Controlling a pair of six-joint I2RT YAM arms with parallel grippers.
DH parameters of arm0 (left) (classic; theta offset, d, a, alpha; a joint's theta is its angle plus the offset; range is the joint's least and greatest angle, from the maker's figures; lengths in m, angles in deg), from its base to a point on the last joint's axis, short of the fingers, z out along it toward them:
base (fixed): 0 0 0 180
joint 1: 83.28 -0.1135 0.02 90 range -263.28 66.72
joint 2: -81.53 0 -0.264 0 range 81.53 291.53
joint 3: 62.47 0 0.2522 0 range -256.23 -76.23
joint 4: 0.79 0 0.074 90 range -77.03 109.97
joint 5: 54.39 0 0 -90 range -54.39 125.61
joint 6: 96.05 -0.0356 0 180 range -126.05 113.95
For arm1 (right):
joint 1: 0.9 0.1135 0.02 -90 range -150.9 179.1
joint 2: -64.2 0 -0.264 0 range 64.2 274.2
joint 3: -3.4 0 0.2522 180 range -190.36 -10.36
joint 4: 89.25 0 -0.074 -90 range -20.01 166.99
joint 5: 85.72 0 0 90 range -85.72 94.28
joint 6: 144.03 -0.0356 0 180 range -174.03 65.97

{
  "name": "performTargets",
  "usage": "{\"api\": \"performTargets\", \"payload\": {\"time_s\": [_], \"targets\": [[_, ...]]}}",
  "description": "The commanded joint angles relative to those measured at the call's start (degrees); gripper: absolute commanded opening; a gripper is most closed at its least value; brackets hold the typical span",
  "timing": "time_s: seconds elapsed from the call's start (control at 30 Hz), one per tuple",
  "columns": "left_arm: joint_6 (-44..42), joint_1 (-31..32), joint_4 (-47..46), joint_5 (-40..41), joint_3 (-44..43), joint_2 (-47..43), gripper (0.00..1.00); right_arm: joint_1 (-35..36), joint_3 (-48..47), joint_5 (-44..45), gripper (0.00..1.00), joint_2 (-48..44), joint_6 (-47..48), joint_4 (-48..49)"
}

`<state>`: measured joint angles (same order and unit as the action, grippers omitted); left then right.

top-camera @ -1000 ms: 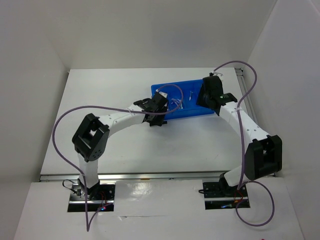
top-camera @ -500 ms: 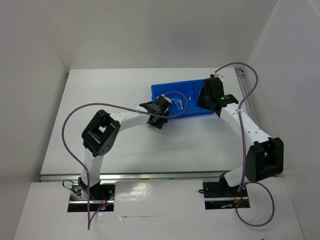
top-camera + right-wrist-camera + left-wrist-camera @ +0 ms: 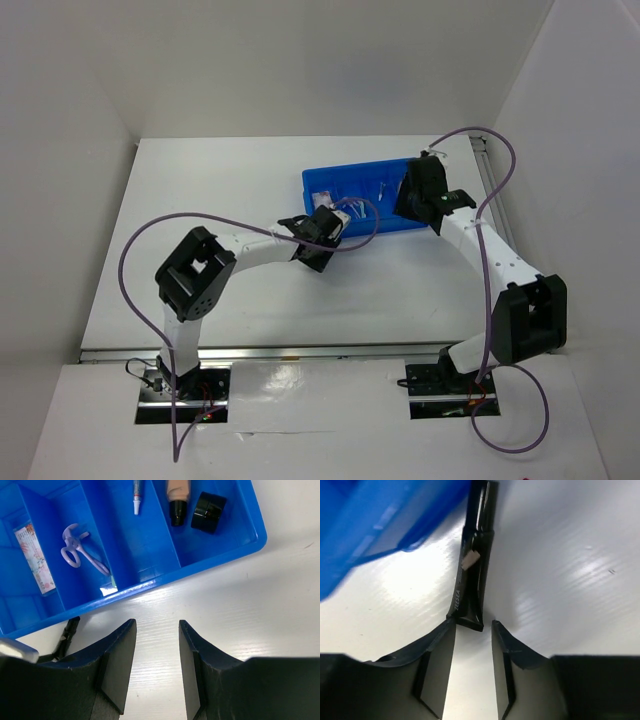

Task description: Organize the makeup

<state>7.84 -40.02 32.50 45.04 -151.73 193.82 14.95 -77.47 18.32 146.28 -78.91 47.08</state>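
Observation:
A slim black tube (image 3: 472, 575) lies on the white table beside a corner of the blue bin (image 3: 375, 525). Its flat crimped end sits just at the tips of my left gripper (image 3: 472, 625), which is open with a gap on only one side of the tube. My right gripper (image 3: 156, 625) is open and holds nothing, over bare table just in front of the bin (image 3: 150, 587). Inside the bin lie a clear pinkish case (image 3: 35, 557), a tiny silver stick (image 3: 136, 495), a tan bottle with a black cap (image 3: 177, 500) and a dark round compact (image 3: 208, 511).
A lilac eyelash curler (image 3: 77, 550) rests in one bin compartment. In the top view the bin (image 3: 350, 190) stands at the back right of the table, with my left gripper (image 3: 322, 235) at its near left corner and the right arm's wrist (image 3: 420, 192) over its right end.
My left gripper has drawn back from over the bin to the table at its near left corner, and its jaws have narrowed. The right arm has not moved.

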Motion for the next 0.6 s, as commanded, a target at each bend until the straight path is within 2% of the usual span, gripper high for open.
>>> {"api": "performTargets", "payload": {"time_s": [0.0,0.03,0.17,0.27,0.4,0.57], "targets": [[0.79,0.94,0.95,-0.64,-0.26,-0.67,0.47,-0.30,-0.04,-0.33,0.47,-1.66,-0.69,-0.59],[0.79,1.55,0.95,-0.64,-0.78,-0.06,0.38,-0.30,-0.04,-0.33,0.47,-1.66,-0.69,-0.59],[0.79,2.08,1.48,-0.11,-1.39,0.47,0.14,-0.30,0.49,-0.33,0.47,-2.19,-0.69,-0.59],[0.79,2.69,3.58,0.41,-2.80,1.00,0.02,-0.30,0.49,-0.33,0.47,-2.19,-0.69,-0.59],[0.09,4.72,5.61,2.60,-3.60,-1.19,0.00,-0.30,1.02,-0.33,0.47,-2.19,-0.69,-0.59],[-0.53,6.83,8.06,1.21,-6.14,-4.62,0.00,-0.30,1.02,-0.33,0.47,-2.19,-0.69,-0.59]]}}
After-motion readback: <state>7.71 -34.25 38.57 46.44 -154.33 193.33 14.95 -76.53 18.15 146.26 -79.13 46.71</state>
